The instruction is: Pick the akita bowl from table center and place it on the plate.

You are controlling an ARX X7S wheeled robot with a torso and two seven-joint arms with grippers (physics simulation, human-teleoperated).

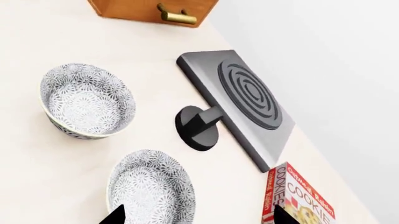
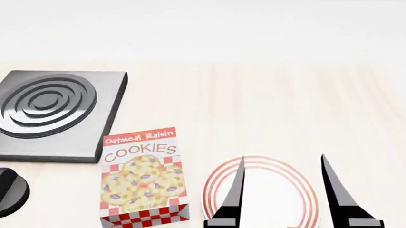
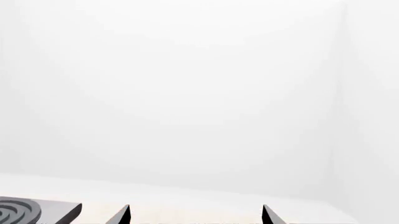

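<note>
The right gripper (image 2: 282, 190) is hovering over the plate (image 2: 263, 166) at the near right of the table (image 2: 266, 104), with its two dark fingers spread well apart and nothing between them. The plate, white with thin red rings at its rim, is lying flat on the table, and no bowl is resting on it.

In the left wrist view, only the two dark fingertips (image 1: 115, 215) of the left gripper (image 1: 198, 215) are showing at the picture's edge; they are standing apart, with nothing gripped between them. Two patterned grey-and-white bowls are sitting on the table in that view: one bowl (image 1: 87, 100) is standing nearer the wooden drawer unit (image 1: 149, 9), and the second bowl (image 1: 153, 186) is sitting just beside one left fingertip. The views are not showing which of the two is the akita bowl. Both are standing upright and apart from each other.

A flat grey burner plate (image 2: 57, 114) with concentric rings is lying at the far left of the table, and its round black knob (image 2: 11, 192) is projecting from its near side. A cookie box (image 2: 142, 178), labelled oatmeal raisin, is lying between the burner plate and the plate, touching neither.

In the right wrist view, the fingertips are appearing spread before a plain white wall (image 3: 199, 93).
</note>
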